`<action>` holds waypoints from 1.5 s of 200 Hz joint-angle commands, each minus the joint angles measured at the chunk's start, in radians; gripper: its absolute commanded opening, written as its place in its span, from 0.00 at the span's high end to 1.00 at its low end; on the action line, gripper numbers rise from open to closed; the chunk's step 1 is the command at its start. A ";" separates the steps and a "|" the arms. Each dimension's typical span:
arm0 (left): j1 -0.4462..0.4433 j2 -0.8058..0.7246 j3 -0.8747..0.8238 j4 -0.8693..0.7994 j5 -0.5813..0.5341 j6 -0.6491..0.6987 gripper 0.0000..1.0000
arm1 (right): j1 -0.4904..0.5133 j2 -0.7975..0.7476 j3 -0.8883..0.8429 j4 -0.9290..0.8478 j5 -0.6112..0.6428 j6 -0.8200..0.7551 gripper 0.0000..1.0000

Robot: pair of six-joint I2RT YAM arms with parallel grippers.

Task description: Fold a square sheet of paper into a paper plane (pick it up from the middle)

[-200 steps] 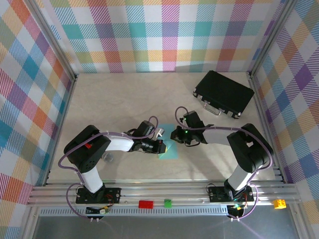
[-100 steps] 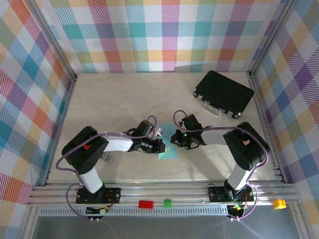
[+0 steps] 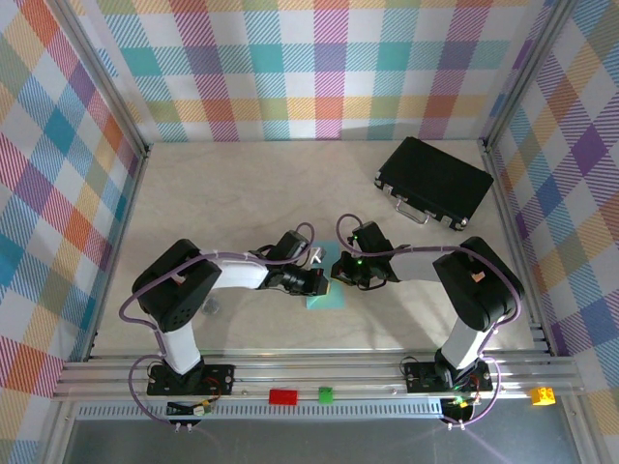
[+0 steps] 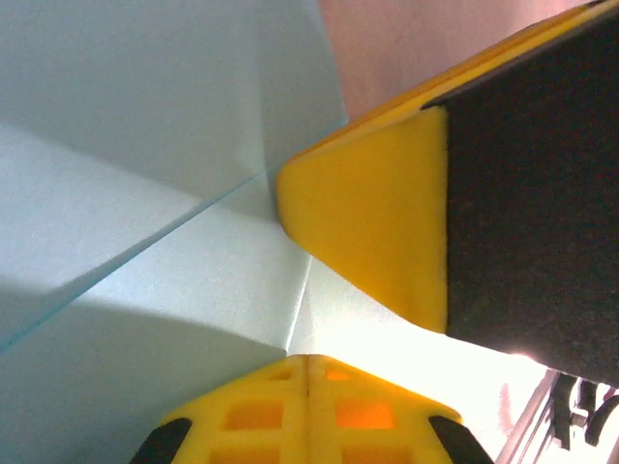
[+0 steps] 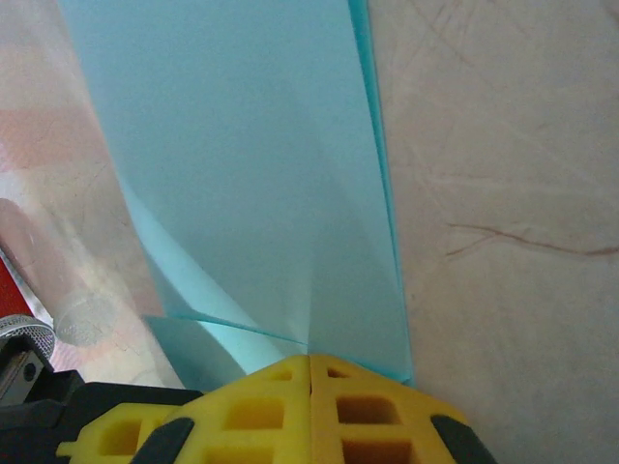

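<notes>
The light-blue sheet of paper [image 3: 327, 296] lies partly folded on the table between the two arms. In the left wrist view the sheet of paper [image 4: 145, 145] shows creases that meet at my left gripper [image 4: 308, 360], whose jaws are pressed together on it. My left gripper [image 3: 322, 283] and my right gripper [image 3: 338, 273] almost touch over the sheet. One yellow finger [image 4: 377, 222] of the right gripper reaches in from the right. In the right wrist view a raised flap of the paper [image 5: 251, 145] runs into my right gripper [image 5: 309, 360], which is shut on it.
A black rectangular case [image 3: 435, 181] lies at the back right, near the right wall. On the front rail sit a red brick [image 3: 283, 395], a green brick [image 3: 325, 393] and a yellow brick [image 3: 542, 394]. Plaid walls close in three sides.
My left gripper has slid right across the paper, closer to the right gripper. The right gripper shifted slightly down and left a second ago, then held.
</notes>
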 commanded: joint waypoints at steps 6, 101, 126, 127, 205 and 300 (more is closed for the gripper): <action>-0.005 -0.048 -0.065 -0.098 -0.031 0.046 0.99 | -0.004 0.038 -0.008 -0.110 0.091 -0.013 1.00; -0.005 -0.224 -0.162 -0.153 -0.014 0.067 0.97 | -0.004 0.037 0.008 -0.087 0.061 -0.016 1.00; -0.005 -0.278 -0.144 -0.094 -0.033 0.034 0.97 | -0.004 0.033 0.020 -0.076 0.040 -0.016 1.00; -0.005 -0.281 -0.144 -0.090 -0.035 0.032 0.97 | -0.004 0.033 0.020 -0.076 0.040 -0.017 1.00; -0.004 -0.070 -0.084 0.019 -0.035 -0.002 1.00 | -0.005 0.022 0.077 -0.106 0.018 -0.056 0.99; -0.004 -0.061 -0.197 0.111 -0.051 -0.062 1.00 | 0.101 -0.040 0.012 0.001 -0.033 0.000 0.96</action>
